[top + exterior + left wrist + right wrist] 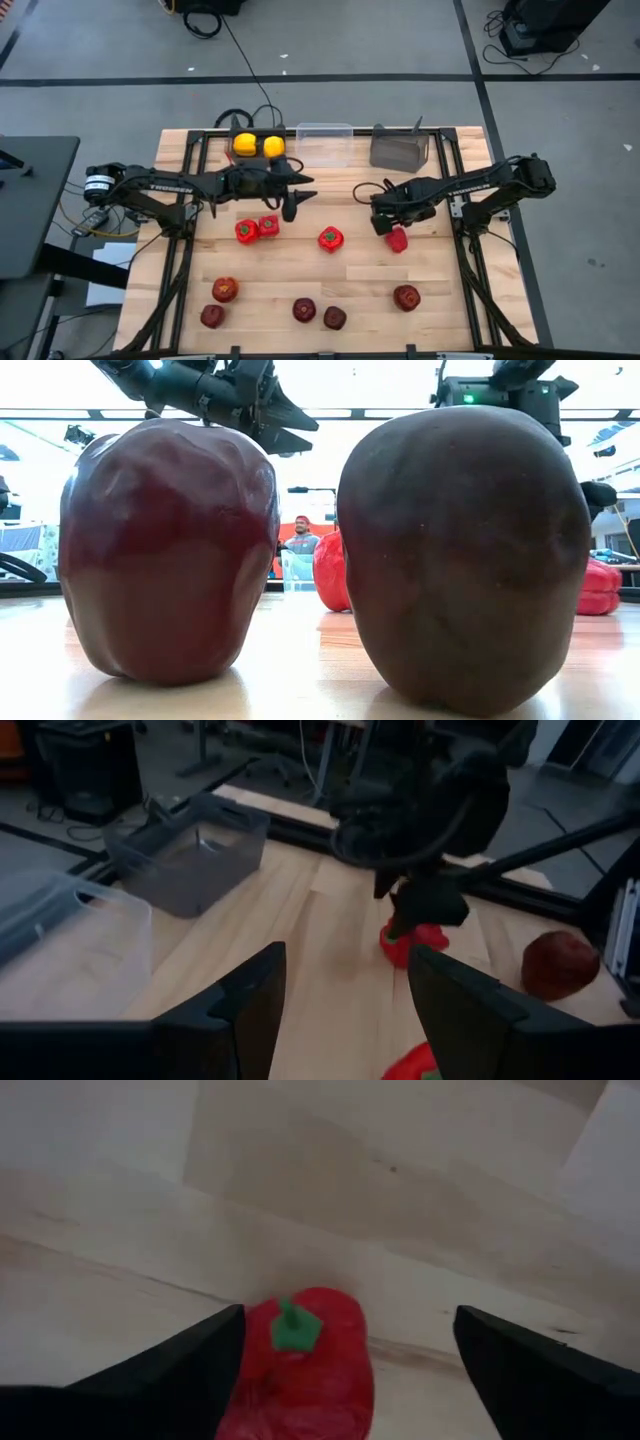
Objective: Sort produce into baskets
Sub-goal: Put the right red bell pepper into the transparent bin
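My right gripper is open and stands low over a red pepper that lies on the table at centre right. In the right wrist view the green-stemmed pepper lies between the two fingers. My left gripper is open and empty above the table's middle, near the dark grey basket holding two yellow peppers. A clear basket and a second dark grey basket stand at the far edge. Three more red peppers lie mid-table.
Several dark red apples lie along the near side; two fill the low view. A person shows far behind the table. Black frame rails run along both sides.
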